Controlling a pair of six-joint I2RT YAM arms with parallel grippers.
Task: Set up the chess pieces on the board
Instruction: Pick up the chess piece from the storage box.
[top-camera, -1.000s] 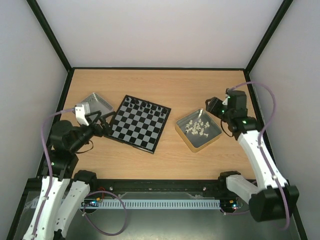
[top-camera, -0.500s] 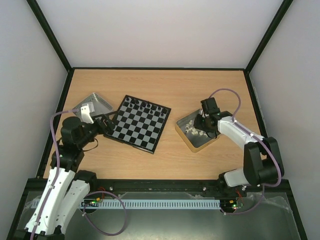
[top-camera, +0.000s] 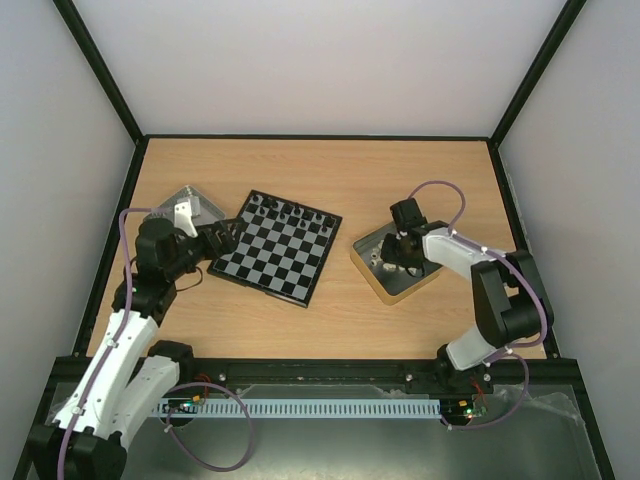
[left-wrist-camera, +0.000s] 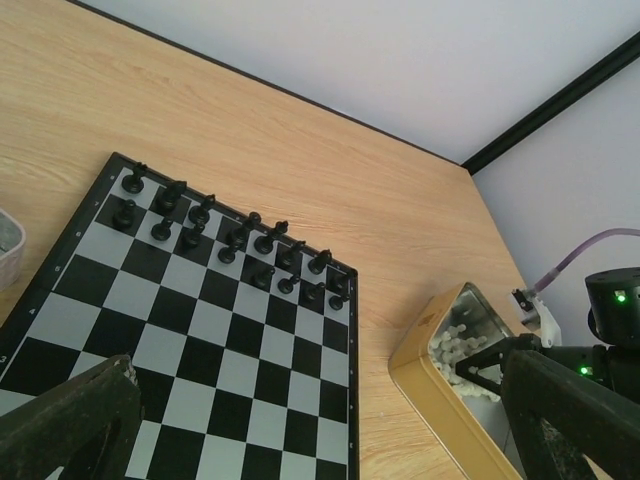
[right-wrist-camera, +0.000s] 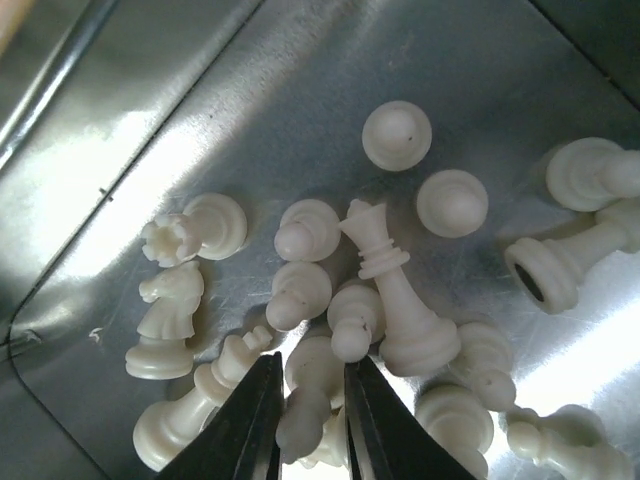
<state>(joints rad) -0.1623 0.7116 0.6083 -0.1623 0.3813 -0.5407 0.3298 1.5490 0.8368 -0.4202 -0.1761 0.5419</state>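
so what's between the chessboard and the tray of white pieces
Only bare wooden tabletop lies between the board and the tray, as the top and left wrist views show.

one board (top-camera: 272, 247) lies on the counter (top-camera: 400, 180), with two trays: one silver tray (top-camera: 195, 198) at its nine o'clock and one gold-rimmed tray (top-camera: 366, 271) at its three o'clock. two arms reach in, the left arm (top-camera: 120, 340) and the right arm (top-camera: 500, 300). the black chess pieces (left-wrist-camera: 131, 181) stand in two rows, about sixteen, too small for a sure count. the white chess pieces (right-wrist-camera: 397, 133) number about fifteen, some cut off at the edge: one knight (right-wrist-camera: 165, 320), one rook (right-wrist-camera: 170, 238), one tall crowned piece (right-wrist-camera: 395, 300), at least five pawns (right-wrist-camera: 305, 230).
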